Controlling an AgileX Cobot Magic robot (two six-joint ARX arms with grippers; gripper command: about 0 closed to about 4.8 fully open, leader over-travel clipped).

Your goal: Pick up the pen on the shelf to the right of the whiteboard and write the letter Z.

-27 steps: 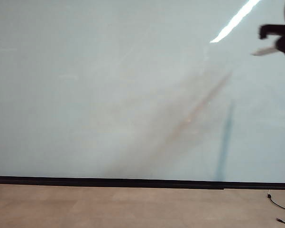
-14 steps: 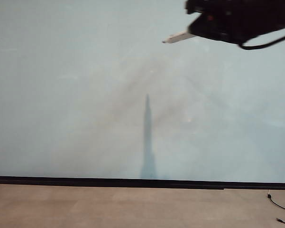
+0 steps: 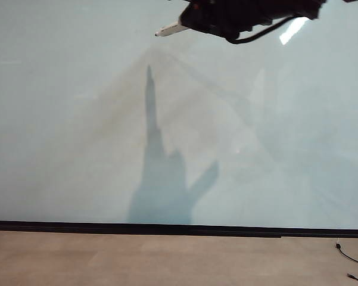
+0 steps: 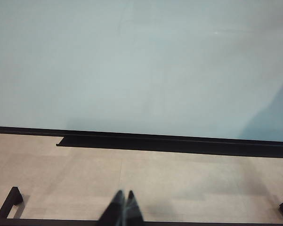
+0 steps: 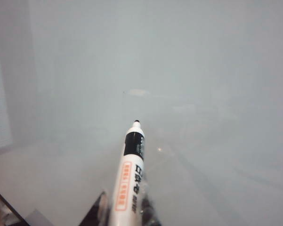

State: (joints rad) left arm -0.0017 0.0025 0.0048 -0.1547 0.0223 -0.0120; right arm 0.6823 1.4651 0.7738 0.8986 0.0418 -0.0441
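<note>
right hand [image 3: 187,22] carrying pen [image 3: 170,28] swept leftward across whiteboard [image 3: 77,119] top

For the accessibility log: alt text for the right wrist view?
The right gripper, shut on the pen, points its black tip at the bare, glossy whiteboard that fills the view. No letter Z or other mark shows on it.

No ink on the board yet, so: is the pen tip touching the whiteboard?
No. In the right wrist view the pen, held by the right gripper, points at the whiteboard; the exterior view shows a gap between the tip and its shadow.
</note>
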